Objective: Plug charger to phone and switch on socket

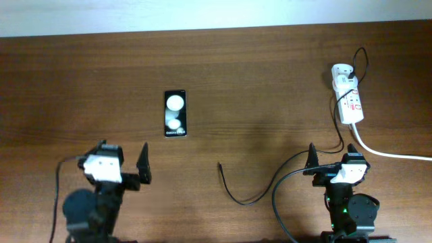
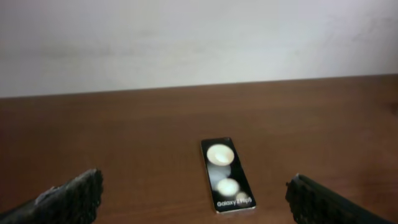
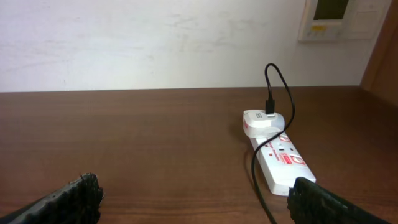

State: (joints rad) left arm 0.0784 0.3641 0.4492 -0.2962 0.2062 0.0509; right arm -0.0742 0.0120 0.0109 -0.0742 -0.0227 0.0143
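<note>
Left pincer (image 2: 194, 186) and right pincer (image 3: 194, 186) were wide, empty. Charger (image 1: 243, 199) lay flat on counter (image 1: 270, 81), well apart from phone (image 1: 175, 114); thin plug might slip, phone might skid.

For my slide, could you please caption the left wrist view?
Open left gripper faces the black phone lying on the table.

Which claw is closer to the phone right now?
Left. The left claw sits just short of the phone, facing it. The right claw is far across the table, facing the socket instead.
</note>
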